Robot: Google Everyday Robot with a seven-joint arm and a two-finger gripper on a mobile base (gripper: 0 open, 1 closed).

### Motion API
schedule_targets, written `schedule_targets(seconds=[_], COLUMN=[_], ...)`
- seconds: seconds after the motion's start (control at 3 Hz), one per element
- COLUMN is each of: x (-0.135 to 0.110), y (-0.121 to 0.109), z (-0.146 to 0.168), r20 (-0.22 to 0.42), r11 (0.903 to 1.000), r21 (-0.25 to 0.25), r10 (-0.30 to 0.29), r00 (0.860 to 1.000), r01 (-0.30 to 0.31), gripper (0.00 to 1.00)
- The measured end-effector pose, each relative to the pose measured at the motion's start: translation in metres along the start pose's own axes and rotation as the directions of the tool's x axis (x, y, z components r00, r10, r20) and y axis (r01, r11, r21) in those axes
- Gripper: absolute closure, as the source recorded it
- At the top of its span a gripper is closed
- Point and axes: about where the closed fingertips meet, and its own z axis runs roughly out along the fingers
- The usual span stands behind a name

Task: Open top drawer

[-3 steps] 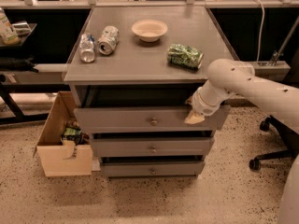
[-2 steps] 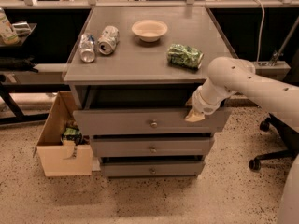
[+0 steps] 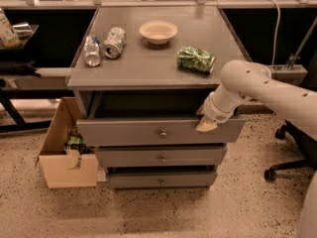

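Observation:
The top drawer (image 3: pixel 124 131) is a wide grey front with a small round metal knob (image 3: pixel 162 133) at its centre. It stands pulled out a little from the grey cabinet, with a dark gap above its front. My gripper (image 3: pixel 205 123) is at the upper right part of the drawer front, hooked over its top edge, at the end of the white arm (image 3: pixel 262 90) that reaches in from the right. Two narrower grey drawers (image 3: pixel 161 157) sit below it, shut.
On the cabinet top (image 3: pixel 148 63) lie two cans (image 3: pixel 103 44), a cream bowl (image 3: pixel 158 31) and a green bag (image 3: pixel 196 59). An open cardboard box (image 3: pixel 67 152) stands on the floor at the left. A chair base (image 3: pixel 287 162) is at the right.
The top drawer has come out slightly further with the gripper on its edge. The arm has shifted a little toward the camera.

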Motion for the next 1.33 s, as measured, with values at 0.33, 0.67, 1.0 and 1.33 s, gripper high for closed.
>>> schedule_targets(seconds=[0.33, 0.67, 1.0, 1.33], x=[0.0, 0.0, 0.0, 0.0], y=[-0.0002, -0.0002, -0.0001, -0.0001], z=[0.0, 0.0, 0.0001, 0.0001], r20=[0.0, 0.0, 0.0, 0.0], r11=[1.0, 1.0, 1.0, 1.0], r21=[0.0, 0.0, 0.0, 0.0], r10=[0.0, 0.0, 0.0, 0.0], r00=[1.0, 1.0, 1.0, 1.0], r01=[0.0, 0.0, 0.0, 0.0], gripper=[0.64, 0.33, 0.08, 0.0])
